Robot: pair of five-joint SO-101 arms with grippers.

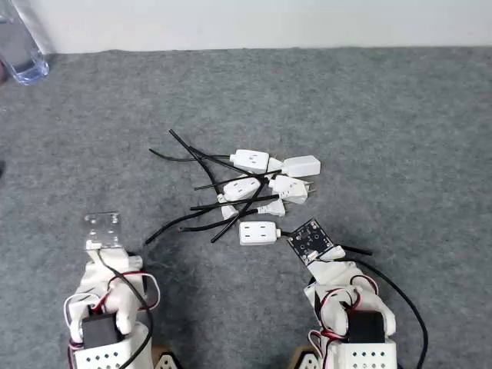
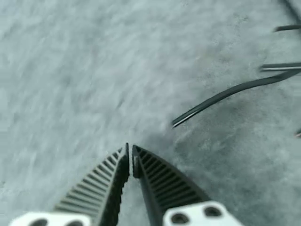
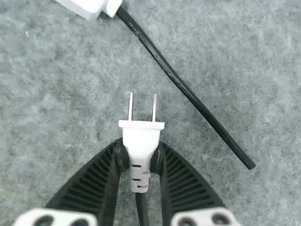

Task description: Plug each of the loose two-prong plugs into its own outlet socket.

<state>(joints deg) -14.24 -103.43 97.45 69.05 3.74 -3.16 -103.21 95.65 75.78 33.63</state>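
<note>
Right gripper (image 3: 139, 157): fingers clamped on one white two-prong plug (image 3: 141, 136), prongs projecting past the tips. Left gripper (image 2: 130, 160): tips pressed together, nothing held, over the grey mat (image 2: 70, 70). Outlet sockets (image 1: 258, 232) and other plugs lie tangled mid-table, between 10 and 11 o'clock from the right arm and at 2 o'clock from the left.

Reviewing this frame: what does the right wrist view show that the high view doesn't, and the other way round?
Right wrist view adds: the right tool shut on a white two-prong plug, both prongs bare and pointing away from it.
High view adds: the tangle of white sockets and plugs ahead of the arms, the left arm set back from it, and a clear container at the far corner.
Both: the grey mat and black cord lying on it.
</note>
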